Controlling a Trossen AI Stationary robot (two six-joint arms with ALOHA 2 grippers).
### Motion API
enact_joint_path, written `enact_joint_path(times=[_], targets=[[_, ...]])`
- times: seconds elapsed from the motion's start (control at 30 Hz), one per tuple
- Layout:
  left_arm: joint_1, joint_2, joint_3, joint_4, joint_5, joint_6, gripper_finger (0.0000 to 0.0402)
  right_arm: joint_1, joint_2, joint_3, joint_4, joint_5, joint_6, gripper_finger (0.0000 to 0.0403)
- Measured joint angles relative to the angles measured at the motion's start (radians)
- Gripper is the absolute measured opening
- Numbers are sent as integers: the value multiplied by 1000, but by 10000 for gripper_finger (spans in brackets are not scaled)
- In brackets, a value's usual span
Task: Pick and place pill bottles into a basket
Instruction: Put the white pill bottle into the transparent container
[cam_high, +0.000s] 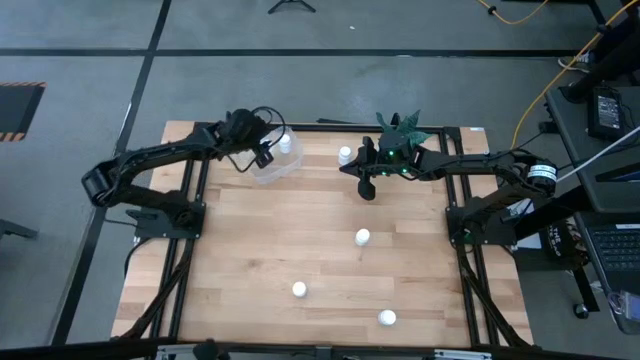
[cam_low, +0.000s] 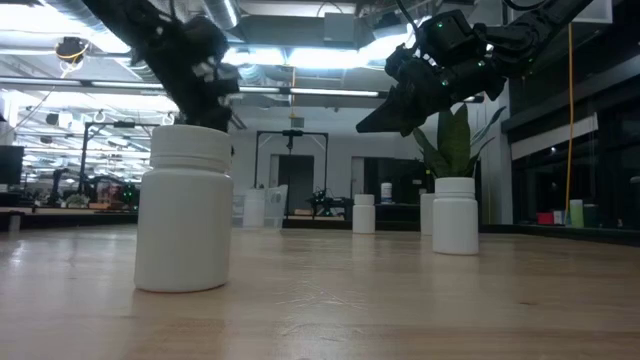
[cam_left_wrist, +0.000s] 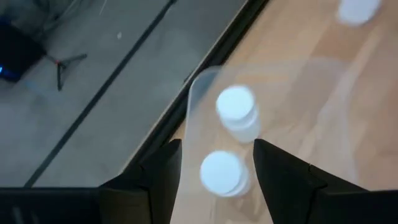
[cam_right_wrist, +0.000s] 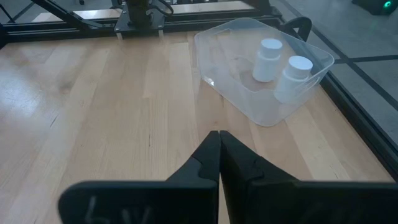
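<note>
Above the basket (cam_right_wrist: 264, 74) holding two pill bottles (cam_right_wrist: 268, 59), left end effector (cam_left_wrist: 217, 165) gapes; right end effector (cam_right_wrist: 219, 155) is pinched together.

Six pill bottles (cam_high: 362, 237) in all: two inside the one clear basket (cam_right_wrist: 239, 93), four on the counter (cam_high: 300, 220); one potted plant (cam_high: 400, 130).

no text or labels can be read.

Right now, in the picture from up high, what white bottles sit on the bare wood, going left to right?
Bottle near the front → bottle beside the plant → middle bottle → front-right bottle.
</note>
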Motion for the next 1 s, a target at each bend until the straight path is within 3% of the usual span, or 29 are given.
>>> enact_joint_path(times=[0.27,0.57,0.7,0.87,1.0], targets=[[-102,-196,0,2,23,1,192,0,0,0,0,0,0,7],[-286,-409,0,-21,217,-2,179,0,0,0,0,0,0,7],[-371,-476,0,-124,206,-21,163,0,0,0,0,0,0,7],[-468,-498,-1,-245,156,-151,129,0,0,0,1,0,0,7],[-549,-484,-90,-163,137,-190,95,0,0,0,7,0,-1,7]])
